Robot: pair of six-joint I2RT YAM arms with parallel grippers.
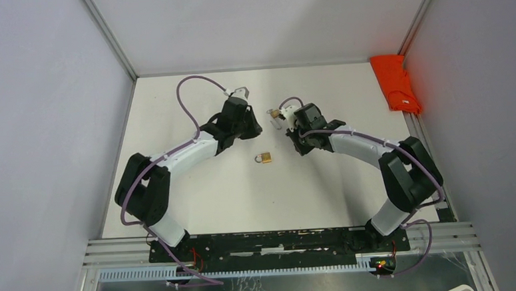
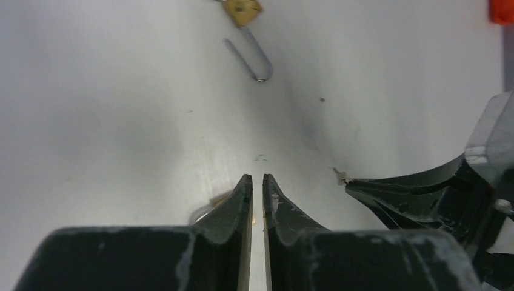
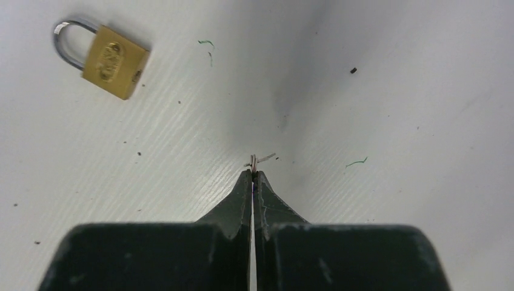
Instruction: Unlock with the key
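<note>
i read the padlock [image 3: 103,54] on the table [image 3: 394,91] ahead of the right claw [image 3: 253,174], to its left. the key [image 3: 255,160] sits between that claw's tips. a looped piece [image 2: 250,54] lies ahead of the left claw [image 2: 257,179]; the right claw stands to its right.
</note>
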